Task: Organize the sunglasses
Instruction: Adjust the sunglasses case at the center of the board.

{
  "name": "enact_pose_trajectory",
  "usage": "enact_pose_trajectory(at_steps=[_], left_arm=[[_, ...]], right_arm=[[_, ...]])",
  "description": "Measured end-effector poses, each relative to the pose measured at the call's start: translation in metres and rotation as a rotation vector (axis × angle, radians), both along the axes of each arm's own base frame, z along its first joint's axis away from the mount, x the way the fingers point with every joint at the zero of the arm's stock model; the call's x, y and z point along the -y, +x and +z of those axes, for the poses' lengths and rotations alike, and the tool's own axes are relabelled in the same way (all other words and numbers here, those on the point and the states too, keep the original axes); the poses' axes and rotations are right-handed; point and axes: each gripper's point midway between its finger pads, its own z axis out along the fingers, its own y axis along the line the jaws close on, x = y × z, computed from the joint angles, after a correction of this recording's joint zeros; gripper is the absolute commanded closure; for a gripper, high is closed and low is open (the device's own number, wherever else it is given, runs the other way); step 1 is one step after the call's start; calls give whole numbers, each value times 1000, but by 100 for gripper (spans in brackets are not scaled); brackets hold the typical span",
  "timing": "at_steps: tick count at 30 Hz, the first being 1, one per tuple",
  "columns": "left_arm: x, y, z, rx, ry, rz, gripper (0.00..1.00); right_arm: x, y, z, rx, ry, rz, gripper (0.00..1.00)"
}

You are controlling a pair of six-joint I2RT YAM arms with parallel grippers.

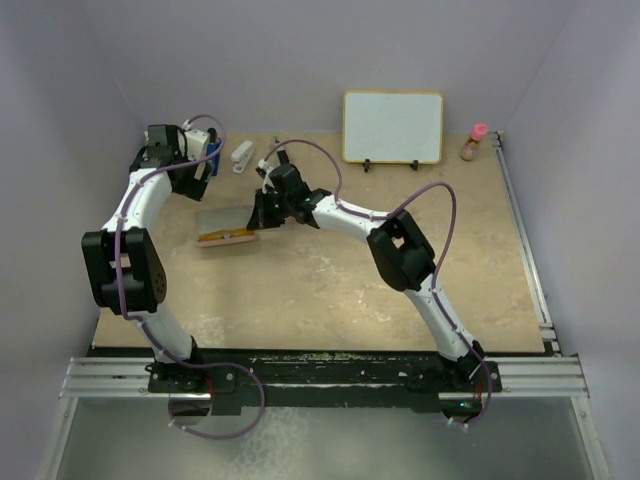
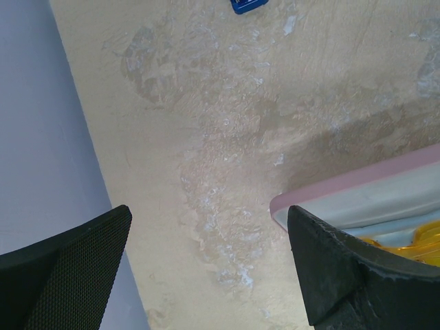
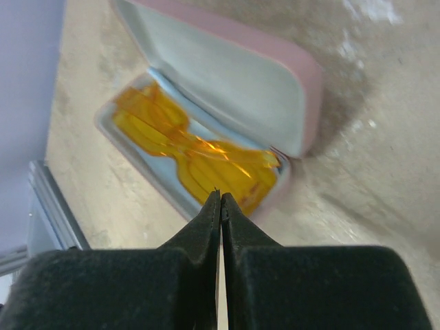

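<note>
The orange-amber sunglasses (image 3: 192,148) lie folded inside the open pink case (image 3: 227,82), whose lid stands up behind them. In the top view the case (image 1: 222,222) sits left of centre with the sunglasses (image 1: 222,238) along its near edge. My right gripper (image 3: 220,197) is shut and empty, its tips just above the near end of the sunglasses; it also shows in the top view (image 1: 262,214). My left gripper (image 2: 210,247) is open and empty over bare table, left of the case corner (image 2: 357,187); in the top view it (image 1: 200,172) hangs behind the case.
A white board (image 1: 393,127) stands on a stand at the back. A small pink-capped bottle (image 1: 474,143) is at the back right, and a white object (image 1: 242,156) lies behind the case. A small blue object (image 2: 247,5) lies beyond my left gripper. The left wall is close.
</note>
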Motion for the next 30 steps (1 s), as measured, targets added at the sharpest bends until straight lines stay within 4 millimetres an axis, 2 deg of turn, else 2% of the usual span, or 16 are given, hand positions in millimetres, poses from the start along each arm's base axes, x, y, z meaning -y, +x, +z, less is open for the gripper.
enact_pose_trajectory(at_steps=[2, 8, 15, 18, 21, 25, 27, 30], left_arm=[[0, 0, 0, 0, -1, -1, 2], [2, 0, 0, 1, -11, -5, 2], [7, 1, -1, 4, -42, -3, 2], [9, 1, 2, 6, -50, -8, 2], [10, 2, 5, 9, -59, -14, 2], [14, 5, 10, 21, -73, -21, 2], [18, 7, 13, 28, -81, -24, 2], [25, 10, 14, 31, -82, -40, 2]], right_arm=[[6, -4, -17, -23, -28, -10, 100], [15, -16, -52, -59, -35, -15, 100], [14, -19, -51, -43, 11, -7, 100], [17, -23, -50, -39, 18, -4, 91], [24, -33, -40, -40, 38, 4, 82], [35, -48, -10, -30, 94, -1, 59], [37, -50, 15, -2, 134, -5, 56], [34, -42, 45, 49, 157, -10, 57]])
